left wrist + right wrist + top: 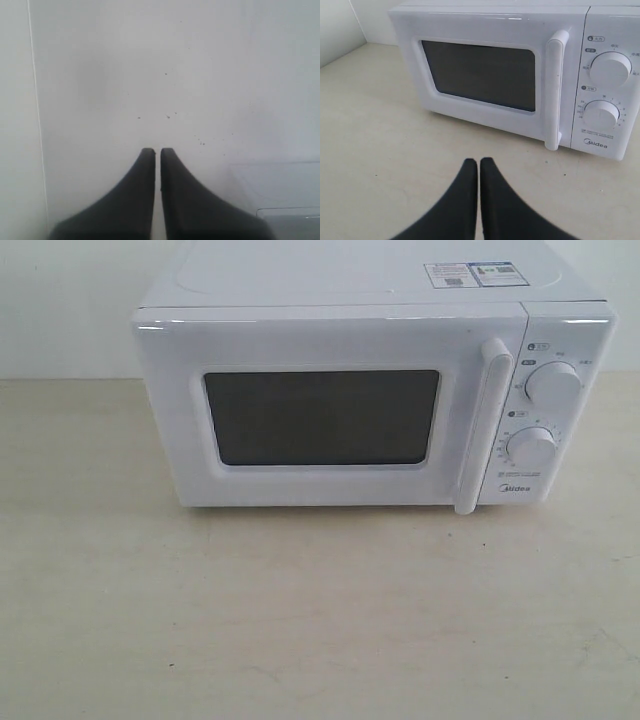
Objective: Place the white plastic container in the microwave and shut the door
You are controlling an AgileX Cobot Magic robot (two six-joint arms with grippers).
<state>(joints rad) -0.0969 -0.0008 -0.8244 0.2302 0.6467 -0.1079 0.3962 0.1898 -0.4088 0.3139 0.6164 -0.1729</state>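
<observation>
Two black fingers (500, 200) of the right gripper (479, 162) are drawn almost together, with only a hairline slit between them. They grip nothing and are poised over a bare beige table (380, 150). Ahead of the tips, across a stretch of tabletop, stands the white microwave (520, 85), its front turned toward the gripper. The door (485, 114) is shut flush with the front, and its dark window (480, 75) gives no view inside. An upright white bar handle (555, 90) runs down the door's edge next to the control panel. Beyond the handle, an upper dial (610, 69) sits over a lower dial (601, 114), both round and white, with the Midea logo (596, 145) beneath them. Seen from the exterior camera, a printed sticker (475, 275) lies on the microwave's top, toward the back and above the panel side.

The left gripper (157, 152) is just as narrow. Its dark fingers (140, 190) nearly touch and hold nothing. They point at a plain pale surface (150, 75) flecked with small dark specks, and a thin straight line (36, 100) runs along it well off to one side. A faint rimmed edge (287, 212) shows beside one finger, too dim to identify.

Where the white plastic container lies cannot be told: no view shows it clearly, and the dark window hides the microwave's inside.
</observation>
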